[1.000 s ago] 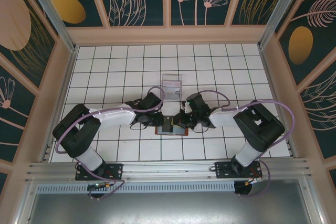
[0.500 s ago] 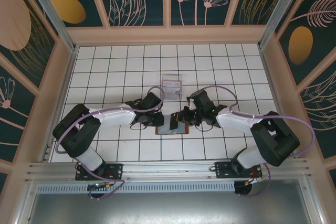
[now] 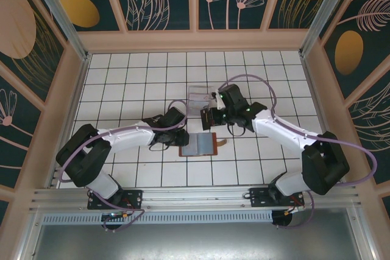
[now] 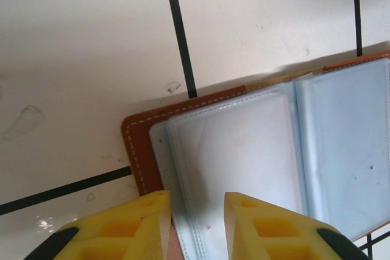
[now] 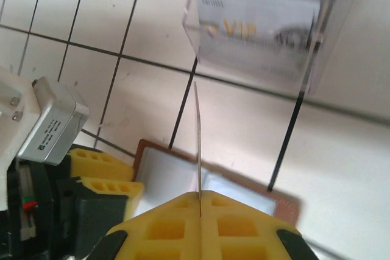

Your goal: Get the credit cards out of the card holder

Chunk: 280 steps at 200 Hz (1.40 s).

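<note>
Card holder [image 3: 198, 145] lies open on the tiled bench [image 3: 122, 83], blue-grey sleeves up. Left gripper [image 4: 197, 211] straddles its 9 o'clock edge, jaws slightly parted; whether it pinches the leather I cannot tell. Right gripper [image 5: 200, 196], toward 1 o'clock of the holder, is clenched on one credit card [image 5: 197, 138], seen edge-on. Clear tray [image 5: 326, 35] sits at 12 o'clock.

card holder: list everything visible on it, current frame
The card holder lies open and flat on the tiled table, between the arms and nearer them than the clear tray. It is reddish-brown leather with pale stitching and rounded corners, and its blue-grey plastic sleeves face up. A small brown tab juts from its right edge. The left pincer straddles one edge; grip unclear. The right pincer, shut on a credit card, is clear of it.
</note>
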### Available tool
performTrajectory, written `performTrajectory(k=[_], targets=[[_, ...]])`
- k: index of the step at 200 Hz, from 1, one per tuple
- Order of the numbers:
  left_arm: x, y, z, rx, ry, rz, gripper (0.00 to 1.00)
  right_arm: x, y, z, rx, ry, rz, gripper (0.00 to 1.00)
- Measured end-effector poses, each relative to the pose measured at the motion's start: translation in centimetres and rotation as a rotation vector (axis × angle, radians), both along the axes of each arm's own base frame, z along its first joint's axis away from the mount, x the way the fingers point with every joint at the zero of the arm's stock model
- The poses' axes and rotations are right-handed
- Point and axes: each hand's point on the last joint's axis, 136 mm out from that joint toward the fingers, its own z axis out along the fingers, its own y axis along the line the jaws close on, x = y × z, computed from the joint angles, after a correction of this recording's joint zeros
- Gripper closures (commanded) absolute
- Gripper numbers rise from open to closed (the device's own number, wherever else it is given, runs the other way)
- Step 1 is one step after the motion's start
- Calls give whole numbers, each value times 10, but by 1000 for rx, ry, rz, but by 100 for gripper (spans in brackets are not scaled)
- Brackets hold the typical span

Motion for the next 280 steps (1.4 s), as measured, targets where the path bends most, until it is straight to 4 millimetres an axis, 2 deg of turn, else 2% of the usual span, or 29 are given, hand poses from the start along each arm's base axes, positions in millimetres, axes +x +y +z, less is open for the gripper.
performTrajectory(k=[41,74,104,141,174,280], targets=[[6,2,13,-5,-49,20,69,23,-4,27,-165,-250,193,100],[10,7,23,-6,-93,41,68,36,2,37,-316,-404,413,100],[7,17,19,17,-100,57,68,52,10,44,-440,-517,595,100],[-2,28,10,35,-84,73,68,66,16,36,-560,-570,796,100],[-5,32,11,31,-85,81,68,86,23,30,-603,-573,912,100],[-8,38,13,24,-96,106,68,146,37,7,-642,-464,1055,100]])
